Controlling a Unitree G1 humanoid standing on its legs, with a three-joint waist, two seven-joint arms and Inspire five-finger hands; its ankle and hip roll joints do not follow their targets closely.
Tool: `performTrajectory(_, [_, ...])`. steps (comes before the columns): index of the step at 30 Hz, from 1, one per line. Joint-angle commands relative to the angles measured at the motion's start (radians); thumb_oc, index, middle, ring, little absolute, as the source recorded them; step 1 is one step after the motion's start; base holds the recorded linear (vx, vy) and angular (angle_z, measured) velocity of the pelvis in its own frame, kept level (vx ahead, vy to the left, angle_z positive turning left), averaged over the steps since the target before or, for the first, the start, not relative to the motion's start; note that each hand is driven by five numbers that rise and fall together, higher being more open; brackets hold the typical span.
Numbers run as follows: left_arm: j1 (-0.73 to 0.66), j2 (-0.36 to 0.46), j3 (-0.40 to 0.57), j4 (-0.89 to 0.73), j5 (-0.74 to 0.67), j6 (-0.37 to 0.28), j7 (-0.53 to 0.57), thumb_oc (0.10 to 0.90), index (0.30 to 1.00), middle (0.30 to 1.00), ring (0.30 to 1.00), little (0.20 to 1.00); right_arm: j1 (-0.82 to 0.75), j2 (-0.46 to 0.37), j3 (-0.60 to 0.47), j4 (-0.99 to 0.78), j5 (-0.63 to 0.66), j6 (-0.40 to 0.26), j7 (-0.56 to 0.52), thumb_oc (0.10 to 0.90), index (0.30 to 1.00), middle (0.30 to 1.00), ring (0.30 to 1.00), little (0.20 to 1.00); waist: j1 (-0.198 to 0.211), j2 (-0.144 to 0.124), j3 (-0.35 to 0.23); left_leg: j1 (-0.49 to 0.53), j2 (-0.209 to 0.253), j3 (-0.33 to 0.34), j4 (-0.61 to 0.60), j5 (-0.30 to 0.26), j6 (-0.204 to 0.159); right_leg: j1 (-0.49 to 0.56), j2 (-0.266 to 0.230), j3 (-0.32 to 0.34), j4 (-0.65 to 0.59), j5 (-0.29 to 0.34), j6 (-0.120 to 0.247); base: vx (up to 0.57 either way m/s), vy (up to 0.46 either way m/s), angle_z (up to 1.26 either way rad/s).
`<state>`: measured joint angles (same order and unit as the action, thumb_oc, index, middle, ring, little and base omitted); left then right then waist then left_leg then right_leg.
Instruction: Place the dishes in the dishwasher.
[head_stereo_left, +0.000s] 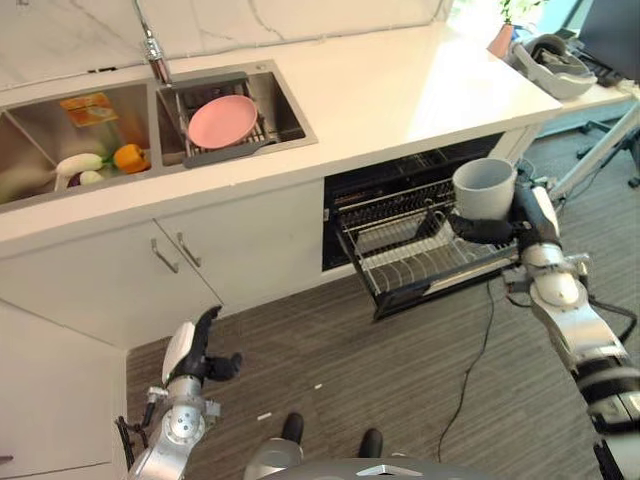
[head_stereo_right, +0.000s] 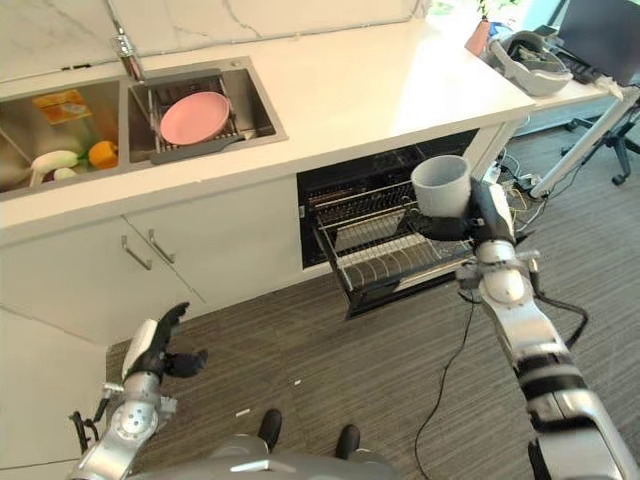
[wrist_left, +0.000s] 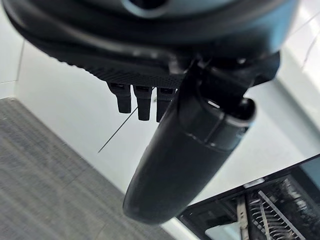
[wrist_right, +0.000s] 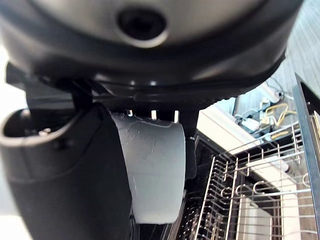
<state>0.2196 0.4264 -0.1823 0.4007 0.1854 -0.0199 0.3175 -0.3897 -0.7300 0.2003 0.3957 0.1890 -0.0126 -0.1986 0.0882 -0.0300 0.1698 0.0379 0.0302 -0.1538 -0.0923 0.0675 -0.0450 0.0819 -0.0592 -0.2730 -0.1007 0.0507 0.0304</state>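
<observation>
the grey cup (head_stereo_left: 485, 187) is upright, mouth up, clamped in the right hand (head_stereo_left: 492, 230) whose fingers wrap its lower wall, above the pulled-out dishwasher rack (head_stereo_left: 420, 255). to do it well, i'd tip it mouth-down and lower it between the wire tines before letting go. it looks plain, matte, smooth. the left hand (head_stereo_left: 190, 355) hangs low, fingers loosely apart

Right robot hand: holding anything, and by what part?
Yes: the right robot hand grips the grey cup around its lower body, upright, over the dishwasher rack.
</observation>
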Motion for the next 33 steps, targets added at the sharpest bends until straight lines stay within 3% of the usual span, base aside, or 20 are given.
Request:
performTrajectory(1, [-0.065, 0.030, -0.029, 0.026, -0.002, -0.047, 0.011, 0.800, 0.900, 0.900, 0.900, 0.900, -0.183, -0.113, 0.024, 0.014, -0.066, -0.058, -0.018, 0.400, 0.300, 0.300, 0.300, 0.300, 0.018, -0.032, -0.057, -0.020, 0.033, 0.070, 0.005, -0.044, -0.060, 0.069, -0.066, -0.004, 0.013, -0.109, 0.092, 0.00, 0.000, 0.00])
performTrajectory(4, [-0.075, 0.022, -0.115, 0.251, 0.037, -0.034, -0.038, 0.800, 0.900, 0.900, 0.900, 0.900, -0.333, -0.133, 0.146, 0.225, -0.131, -0.038, 0.019, 0.400, 0.300, 0.300, 0.300, 0.300, 0.047, -0.040, -0.044, -0.035, 0.028, 0.067, 0.005, -0.042, -0.056, 0.057, -0.072, -0.012, 0.013, -0.108, 0.097, 0.00, 0.000, 0.00])
performTrajectory(5, [-0.077, 0.019, -0.114, 0.254, 0.037, -0.036, -0.037, 0.800, 0.900, 0.900, 0.900, 0.900, -0.340, -0.133, 0.152, 0.231, -0.130, -0.041, 0.019, 0.400, 0.300, 0.300, 0.300, 0.300, 0.045, -0.039, -0.044, -0.036, 0.027, 0.068, 0.005, -0.042, -0.056, 0.056, -0.072, -0.011, 0.013, -0.108, 0.097, 0.00, 0.000, 0.00])
performTrajectory(8, [-0.066, -0.044, -0.034, 0.450, -0.068, -0.015, -0.017, 0.800, 0.900, 0.900, 0.900, 0.900, -0.429, -0.129, 0.202, 0.348, -0.170, -0.030, 0.020, 0.400, 0.300, 0.300, 0.300, 0.300, 0.076, -0.049, -0.021, -0.063, 0.027, 0.067, 0.005, -0.035, -0.056, 0.035, -0.071, -0.008, 0.013, -0.108, 0.099, -0.02, -0.001, 0.02])
performTrajectory(14, [-0.109, -0.064, 0.002, 0.672, -0.117, 0.002, 0.011, 0.800, 0.900, 0.900, 0.900, 0.900, -0.511, -0.104, 0.242, 0.579, -0.219, -0.015, 0.004, 0.400, 0.300, 0.300, 0.300, 0.300, 0.119, -0.070, 0.017, -0.161, 0.027, 0.042, 0.005, 0.002, -0.067, -0.040, -0.066, -0.033, 0.013, -0.093, 0.099, -0.02, -0.009, 0.11])
performTrajectory(16, [-0.111, -0.064, 0.002, 0.675, -0.117, 0.001, 0.011, 0.800, 0.900, 0.900, 0.900, 0.900, -0.512, -0.103, 0.242, 0.581, -0.219, -0.016, 0.004, 0.400, 0.300, 0.300, 0.300, 0.300, 0.118, -0.071, 0.015, -0.164, 0.027, 0.040, 0.005, 0.002, -0.067, -0.043, -0.066, -0.035, 0.013, -0.093, 0.099, -0.03, -0.012, 0.16])
performTrajectory(23, [-0.184, -0.017, 0.003, 0.809, -0.124, -0.004, 0.012, 0.800, 0.900, 0.900, 0.900, 0.900, -0.622, -0.098, 0.326, 0.731, -0.292, -0.024, -0.012, 0.400, 0.300, 0.300, 0.300, 0.300, 0.161, -0.101, 0.109, -0.297, 0.018, 0.010, 0.005, 0.038, -0.086, -0.147, -0.066, -0.068, 0.013, -0.077, 0.107, -0.04, -0.005, 0.23])
performTrajectory(33, [-0.278, 0.020, -0.032, 0.743, -0.153, -0.037, 0.027, 0.800, 0.900, 0.900, 0.900, 0.900, -0.651, -0.054, 0.380, 0.758, -0.317, -0.022, -0.021, 0.400, 0.300, 0.300, 0.300, 0.300, 0.207, -0.143, 0.202, -0.362, 0.007, -0.016, 0.005, 0.054, -0.086, -0.190, -0.073, -0.095, 0.013, -0.067, 0.110, -0.01, -0.012, 0.15])
